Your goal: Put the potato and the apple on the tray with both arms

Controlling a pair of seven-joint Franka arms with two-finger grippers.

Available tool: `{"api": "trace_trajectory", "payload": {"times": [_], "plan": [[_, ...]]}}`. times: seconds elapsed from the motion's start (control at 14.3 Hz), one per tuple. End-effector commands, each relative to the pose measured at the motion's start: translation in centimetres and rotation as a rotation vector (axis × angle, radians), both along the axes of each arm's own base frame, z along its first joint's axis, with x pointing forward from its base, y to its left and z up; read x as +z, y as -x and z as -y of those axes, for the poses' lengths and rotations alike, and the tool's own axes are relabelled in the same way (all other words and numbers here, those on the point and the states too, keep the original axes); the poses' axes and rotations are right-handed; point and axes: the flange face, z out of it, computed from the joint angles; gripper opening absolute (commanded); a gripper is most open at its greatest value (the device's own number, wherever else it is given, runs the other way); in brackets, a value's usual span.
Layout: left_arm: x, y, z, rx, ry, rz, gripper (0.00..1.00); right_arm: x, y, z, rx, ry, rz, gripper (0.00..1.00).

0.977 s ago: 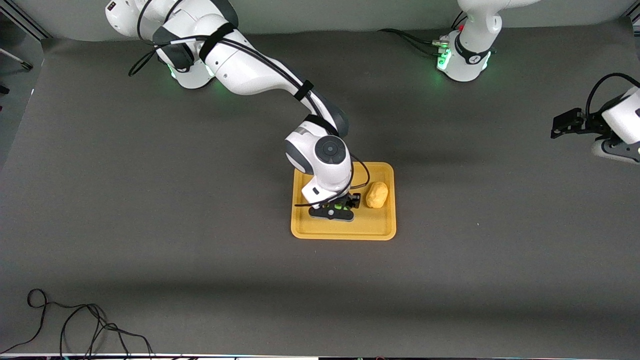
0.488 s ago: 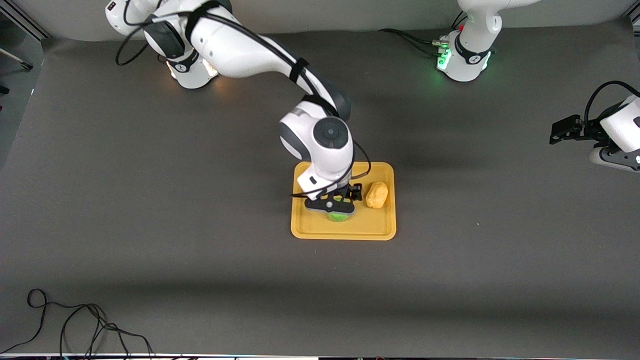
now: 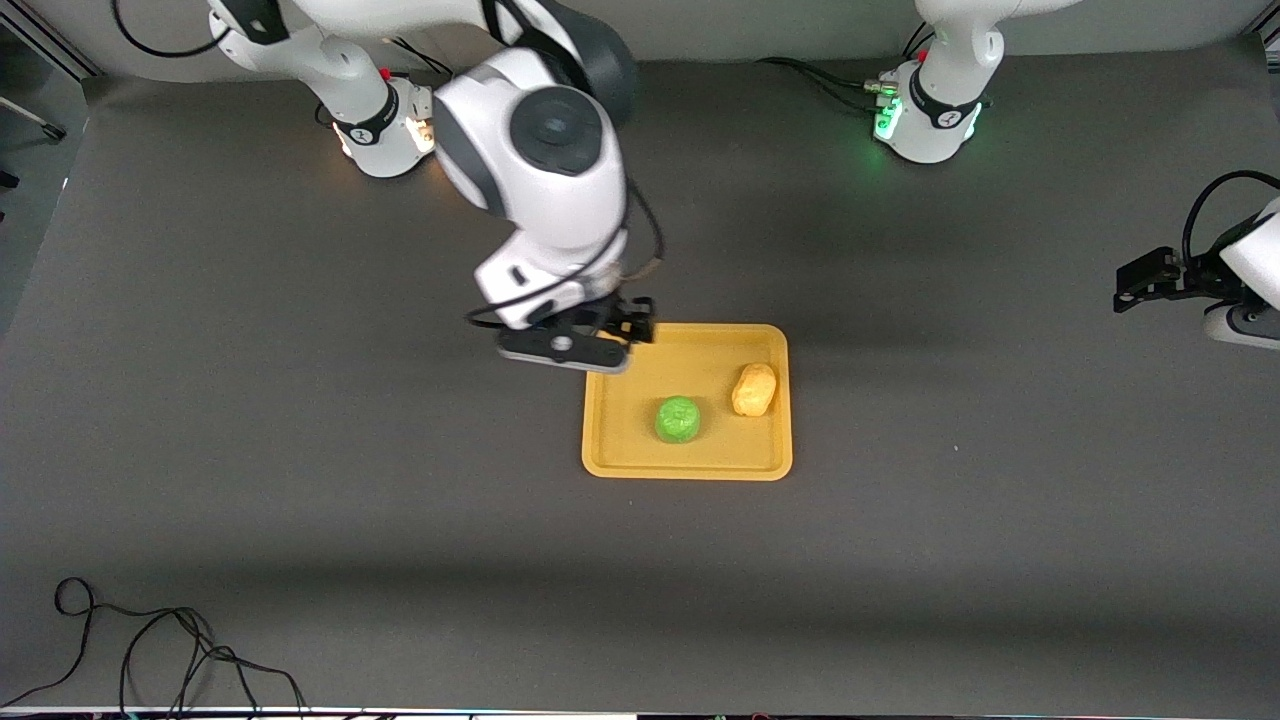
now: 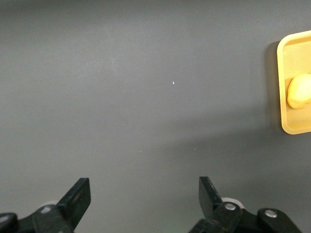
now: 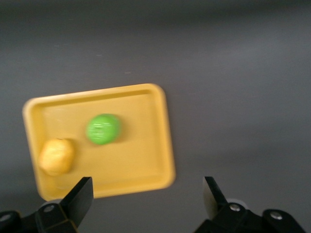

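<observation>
The yellow-orange tray (image 3: 620, 455) lies mid-table. The green apple (image 3: 677, 419) and the lumpy yellow-orange potato (image 3: 753, 389) rest on it, side by side and apart. My right gripper (image 3: 570, 345) is open and empty, raised over the tray corner toward the right arm's base. Its wrist view shows the tray (image 5: 155, 150), the apple (image 5: 103, 129) and the potato (image 5: 57, 156) ahead of its open fingers (image 5: 80, 196), to the left. My left gripper (image 3: 1150, 275) is open and empty, up over the left arm's end of the table. Its wrist view shows the tray rim (image 4: 282, 92) and part of the potato (image 4: 299, 92).
A black cable (image 3: 150, 650) lies looped on the table near the front edge at the right arm's end. The arm bases (image 3: 925, 110) stand along the table's back edge. Grey mat surrounds the tray.
My right gripper let go of the apple on the tray, then rose and drew back toward its base. The apple now sits uncovered. The left arm barely moved.
</observation>
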Motion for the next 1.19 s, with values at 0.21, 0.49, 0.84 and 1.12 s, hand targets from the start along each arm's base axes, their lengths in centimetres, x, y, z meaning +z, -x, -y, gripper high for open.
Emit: {"api": "trace_trajectory", "payload": {"times": [0.21,0.49,0.84,1.12], "plan": [[-0.9,2.0,0.2,0.016,-0.019,0.005,0.99,5.9,-0.2,20.3,0.124,-0.025,-0.069,1.0],[-1.0,2.0,0.2,0.015,-0.021,0.029,0.99,6.7,0.4,32.6,0.135,-0.102,-0.057,1.0],[-1.8,1.7,0.1,0.016,-0.019,0.02,1.0,6.4,-0.4,43.8,0.099,-0.106,-0.056,1.0],[-1.9,1.9,0.1,0.023,-0.019,0.002,1.0,7.1,-0.4,44.4,0.087,-0.097,-0.051,1.0]]}}
